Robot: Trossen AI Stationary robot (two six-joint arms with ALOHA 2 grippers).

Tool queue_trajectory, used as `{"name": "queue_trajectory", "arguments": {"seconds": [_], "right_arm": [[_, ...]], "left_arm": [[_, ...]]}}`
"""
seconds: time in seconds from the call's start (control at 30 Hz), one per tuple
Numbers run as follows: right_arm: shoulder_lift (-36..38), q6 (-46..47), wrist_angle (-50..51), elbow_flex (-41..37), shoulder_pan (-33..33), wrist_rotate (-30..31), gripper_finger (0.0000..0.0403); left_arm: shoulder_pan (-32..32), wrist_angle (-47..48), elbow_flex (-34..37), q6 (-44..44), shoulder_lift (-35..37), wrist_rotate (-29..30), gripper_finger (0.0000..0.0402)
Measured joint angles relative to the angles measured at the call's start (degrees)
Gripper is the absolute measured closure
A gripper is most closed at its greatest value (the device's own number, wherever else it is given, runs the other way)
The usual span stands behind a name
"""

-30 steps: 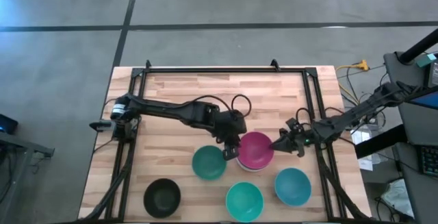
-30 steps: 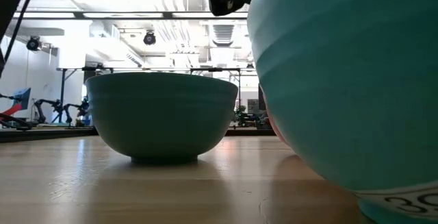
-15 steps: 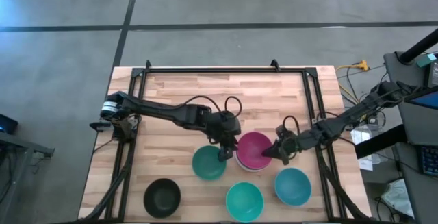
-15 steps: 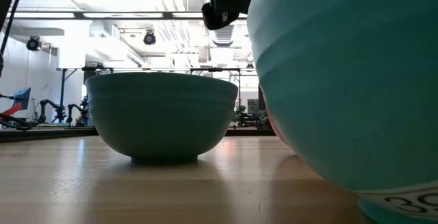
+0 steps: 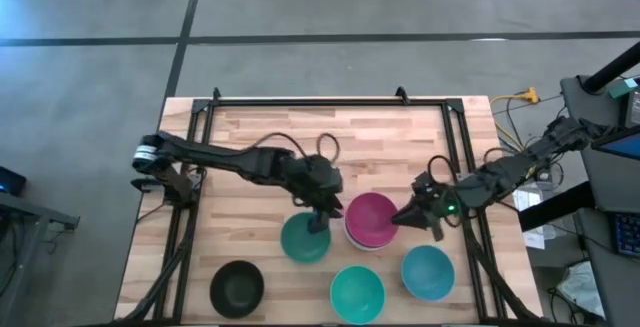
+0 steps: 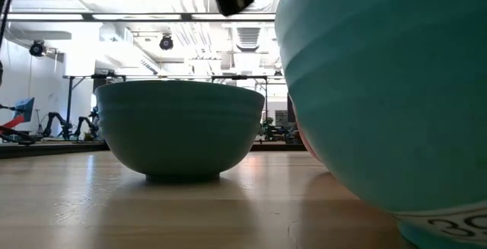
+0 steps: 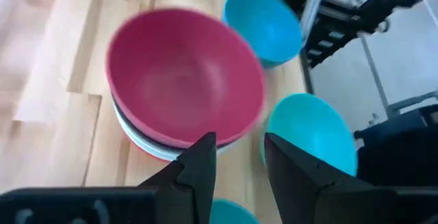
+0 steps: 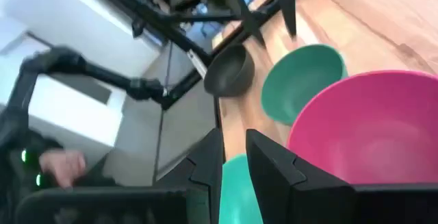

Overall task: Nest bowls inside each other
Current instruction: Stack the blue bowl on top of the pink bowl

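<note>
A magenta bowl [image 5: 372, 217] tops a nested stack [image 7: 147, 145] resting on its base at the table's middle. Loose bowls stand upright around it: dark teal [image 5: 303, 239], turquoise [image 5: 357, 293], blue [image 5: 428, 272] and black [image 5: 237, 287]. My left gripper [image 5: 318, 224] hovers open over the dark teal bowl's right rim, just left of the stack, with nothing between its fingers [image 7: 202, 162]. My right gripper [image 5: 401, 217] hangs beside the stack's right rim, a narrow empty gap between its fingers [image 8: 209, 157].
A black metal frame [image 5: 330, 102] borders the wooden table's far edge and both sides. The far half of the table [image 5: 300, 132] is bare wood. In the low view the turquoise bowl [image 6: 380, 89] looms close at the right and the dark teal bowl [image 6: 181, 131] stands at the left.
My left gripper has drawn away from the stack's left rim toward the table's left, over the dark teal bowl. My right gripper dipped toward the magenta bowl's right rim, then rose and backed off toward the table's right edge. The bowls have stayed put.
</note>
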State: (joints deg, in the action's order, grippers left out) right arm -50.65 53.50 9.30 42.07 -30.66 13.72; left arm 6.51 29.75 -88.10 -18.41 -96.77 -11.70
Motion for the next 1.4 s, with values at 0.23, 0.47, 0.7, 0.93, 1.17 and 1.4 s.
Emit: {"name": "queue_trajectory", "arguments": {"seconds": [0.23,0.47,0.7,0.93,1.17,1.4], "right_arm": [[-4.0,1.7,31.9,18.3,-6.7,1.9,0.034],[-14.5,6.0,60.8,33.1,-11.6,4.7,0.034],[-19.2,15.9,77.8,32.1,-20.8,4.9,0.034],[-16.8,24.7,74.5,26.4,-29.2,4.8,0.0339],[-14.0,31.8,59.7,16.1,-31.6,2.3,0.03],[-14.0,32.0,47.6,8.4,-31.6,0.8,0.0242]], "left_arm": [[1.8,12.4,5.5,3.2,12.6,2.5,0.0293],[5.2,13.1,20.4,-4.7,28.6,6.5,0.0293],[6.4,3.7,34.3,-16.4,42.0,11.9,0.0293],[6.8,-4.4,43.2,-19.2,48.4,11.8,0.0293],[6.8,-10.7,47.5,-20.2,48.9,11.8,0.0293],[6.8,-12.1,47.6,-20.2,46.4,10.7,0.0293]]}}
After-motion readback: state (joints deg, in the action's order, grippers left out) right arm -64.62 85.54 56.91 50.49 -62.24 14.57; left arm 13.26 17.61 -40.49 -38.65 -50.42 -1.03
